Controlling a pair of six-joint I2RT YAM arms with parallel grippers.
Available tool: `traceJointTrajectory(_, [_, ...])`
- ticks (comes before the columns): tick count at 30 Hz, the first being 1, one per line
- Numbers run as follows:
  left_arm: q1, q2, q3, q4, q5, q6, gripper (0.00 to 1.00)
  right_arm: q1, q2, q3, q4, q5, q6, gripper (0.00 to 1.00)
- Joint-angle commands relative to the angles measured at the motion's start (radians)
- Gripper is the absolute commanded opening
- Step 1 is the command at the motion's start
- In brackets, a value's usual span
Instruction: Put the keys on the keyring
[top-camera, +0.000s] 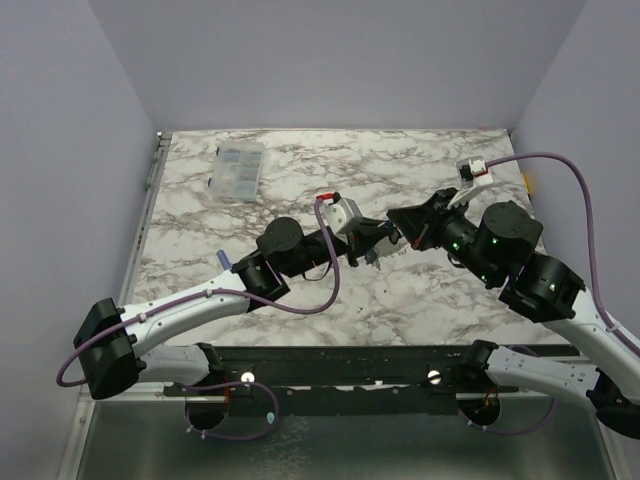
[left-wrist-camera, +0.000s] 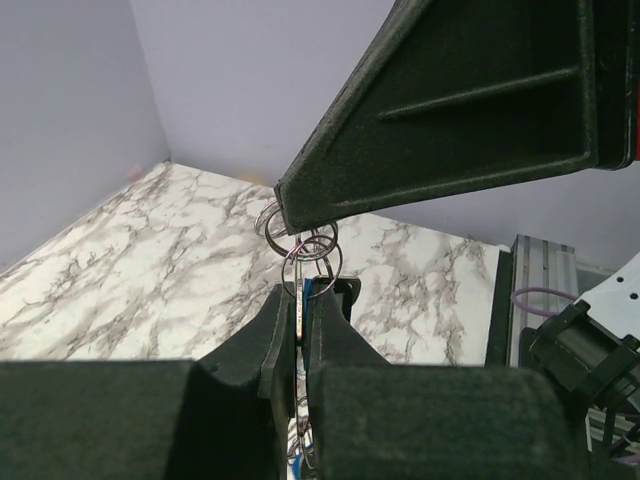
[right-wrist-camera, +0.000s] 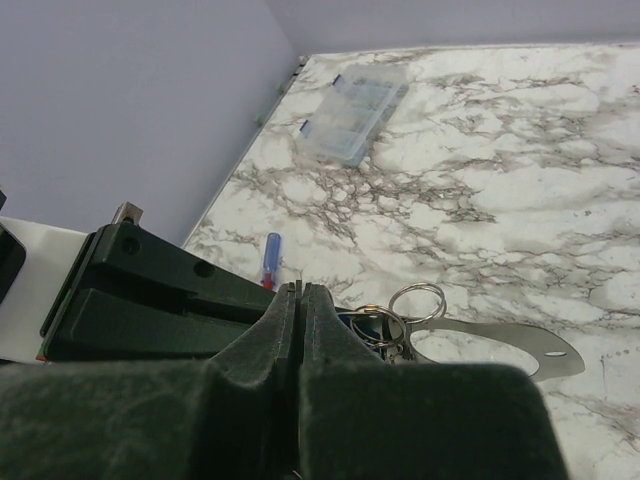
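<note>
Both arms meet above the middle of the white-and-grey marbled surface (top-camera: 430, 300).

The left gripper (top-camera: 366, 248) has its fingers (left-wrist-camera: 280, 330) pressed together. They pinch the rim of the thin grey metal keyring (left-wrist-camera: 313, 242), which is held clear of the surface. A small blue-headed key (left-wrist-camera: 318, 288) sits right at those fingertips.

The right gripper (top-camera: 400, 232) has its fingers (right-wrist-camera: 275, 320) closed flush, and its tip touches the ring cluster. Whether it clamps anything cannot be told.

A clear plastic compartment box (top-camera: 238, 170) lies near the far left corner. A small blue-handled tool (top-camera: 222, 258) lies near the left edge.

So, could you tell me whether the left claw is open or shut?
Shut: the left claw has fingers nearly touching, pinching something thin between them.
</note>
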Motion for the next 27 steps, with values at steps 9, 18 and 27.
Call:
traceJointTrajectory(9, [0.0,-0.032,-0.011,0.019,0.096,-0.039,0.69,0.003,0.01,0.041,0.034,-0.013,0.005,0.01])
traceJointTrajectory(18, [0.0,-0.049,0.024,0.013,0.059,-0.06,0.53,0.004,0.007,0.037,0.036,-0.019,0.008,0.01])
traceJointTrajectory(27, [0.003,-0.059,0.054,-0.07,0.072,-0.029,0.52,0.003,0.005,0.043,0.036,-0.034,0.007,0.01])
